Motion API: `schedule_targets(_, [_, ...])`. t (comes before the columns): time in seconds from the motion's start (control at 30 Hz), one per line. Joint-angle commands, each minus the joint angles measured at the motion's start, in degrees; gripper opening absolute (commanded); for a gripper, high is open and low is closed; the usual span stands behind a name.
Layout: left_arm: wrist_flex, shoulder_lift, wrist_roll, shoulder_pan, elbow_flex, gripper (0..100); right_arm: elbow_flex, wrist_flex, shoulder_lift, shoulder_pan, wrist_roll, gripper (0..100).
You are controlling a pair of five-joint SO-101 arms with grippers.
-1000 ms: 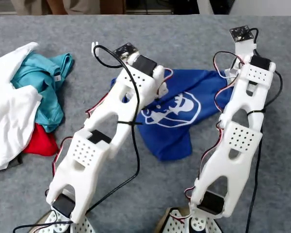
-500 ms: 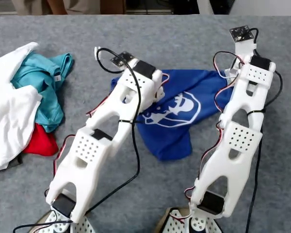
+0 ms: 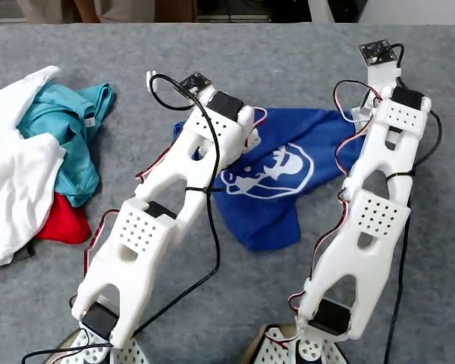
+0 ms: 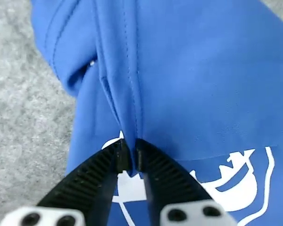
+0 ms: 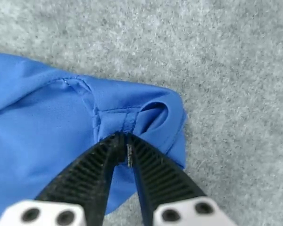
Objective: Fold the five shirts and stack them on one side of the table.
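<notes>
The blue shirt [image 3: 318,144] lay spread and rumpled on the grey table [image 3: 288,61], and both arms had hold of it. The left arm [image 3: 205,152] leaned over the shirt's edge nearest the pile, its jaws clenched on a raised ridge of blue cloth [image 4: 132,94] – two stitched seams ran straight away from the tips, and the fabric fell off smoothly on either side of them. The shirt's white print [image 3: 269,173] sat close under the jaws, partly showing between them near their base.

The right arm [image 3: 379,189] stood over the opposite end of the shirt. Its jaws were pinched shut on a corner of the blue cloth [image 5: 37,117], right at a hem seam; just past the tips the fabric curled into a small loop [image 5: 153,110], and beyond that loop there was bare table [image 5: 226,70].

Well away from both sets of jaws, off to the left arm's outer side, the other garments lay in a heap – a white shirt [image 3: 19,182] spread widest, a teal shirt [image 3: 64,125] bunched against it, and a red shirt [image 3: 64,221] poking out beneath the two. None of them looked folded.
</notes>
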State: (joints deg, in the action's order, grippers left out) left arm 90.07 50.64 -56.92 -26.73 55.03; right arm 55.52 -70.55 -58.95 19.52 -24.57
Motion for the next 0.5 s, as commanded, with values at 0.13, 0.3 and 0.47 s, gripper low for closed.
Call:
schedule_targets(0.13, [-0.8,-0.3,1.2,0.3,2.8,2,2.7,1.4,0.4,0.1,0.2,0.4])
schedule_targets(0.3, [-0.8,-0.2,1.3,0.4,2.8,2,2.7,1.4,0.4,0.1,0.2,0.4])
schedule_targets(0.47, [-0.7,-0.7,1.7,0.4,2.8,2,2.7,1.4,0.4,0.1,0.2,0.4])
